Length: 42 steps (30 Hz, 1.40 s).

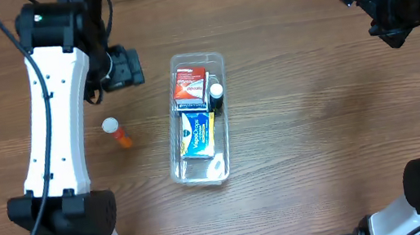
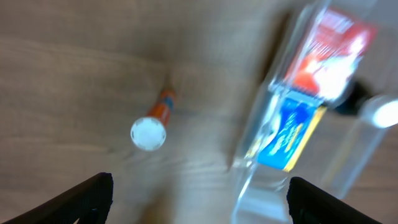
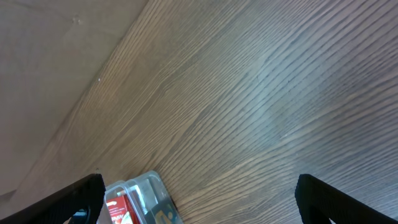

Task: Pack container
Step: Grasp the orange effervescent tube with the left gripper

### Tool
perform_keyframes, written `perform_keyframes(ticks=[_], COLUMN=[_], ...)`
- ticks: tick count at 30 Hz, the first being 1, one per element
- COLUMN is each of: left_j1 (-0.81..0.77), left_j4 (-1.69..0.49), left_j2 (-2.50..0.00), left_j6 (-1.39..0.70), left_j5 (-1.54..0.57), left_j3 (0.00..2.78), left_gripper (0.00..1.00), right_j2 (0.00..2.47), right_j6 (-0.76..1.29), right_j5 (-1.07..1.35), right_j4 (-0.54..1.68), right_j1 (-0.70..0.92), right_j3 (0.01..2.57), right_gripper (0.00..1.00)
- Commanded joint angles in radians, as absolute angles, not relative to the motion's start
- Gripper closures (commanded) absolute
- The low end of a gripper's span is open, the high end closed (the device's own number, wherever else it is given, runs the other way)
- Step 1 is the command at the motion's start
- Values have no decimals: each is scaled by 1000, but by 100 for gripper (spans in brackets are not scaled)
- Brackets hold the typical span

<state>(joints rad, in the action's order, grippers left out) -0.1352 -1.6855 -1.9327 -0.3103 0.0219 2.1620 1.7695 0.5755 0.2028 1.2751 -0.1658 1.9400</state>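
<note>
Currently on the desk: a long, clear plastic rectangular container (image 1: 225, 155) with rounded corners and a rim sits at the middle of the brown wooden desk (image 1: 317, 119), between the two arms.
Inside the container: a red and white cardboard box (image 1: 190, 87) at the far end; a blue and yellow cardboard box (image 1: 196, 133) just beside it, toward the near end; a small dark bottle with a white cap (image 1: 216, 93) against the right wall.
Outside the container: a small orange bottle with a white cap (image 1: 116, 131) rests on the desk to the left of the container, apart from it.
Left tool (image 2: 198, 198): released, fingers spread wide with nothing between them; it hangs above the desk near the container's far left corner.
Right tool (image 3: 202, 199): released and empty, fingers spread wide; it is at the far right of the desk, well apart from the container.
</note>
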Motion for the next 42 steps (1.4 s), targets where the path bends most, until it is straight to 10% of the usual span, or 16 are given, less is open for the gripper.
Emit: perform_keyframes(ticks=[1, 18, 29, 42], left_j1=[-131, -64, -1, -10], left_j4=[-1690, -1552, -1334, -1359], left_j2=[-1941, -1922, -1923, -1900], left_j6=[-254, -327, -96, -128], left_j5=[11, 210, -44, 35], left_j3=[2002, 1801, 1629, 1633], left_gripper=[18, 9, 13, 46], right_j2=[1764, 1764, 1764, 1764], right_j6=[569, 569, 569, 569], right_j5=[204, 204, 204, 204], right_j4=[1270, 1270, 1270, 1270], right_j1=[-168, -168, -168, -168], right_j3=[1945, 1945, 1945, 1945], right_gripper=[0, 0, 0, 0])
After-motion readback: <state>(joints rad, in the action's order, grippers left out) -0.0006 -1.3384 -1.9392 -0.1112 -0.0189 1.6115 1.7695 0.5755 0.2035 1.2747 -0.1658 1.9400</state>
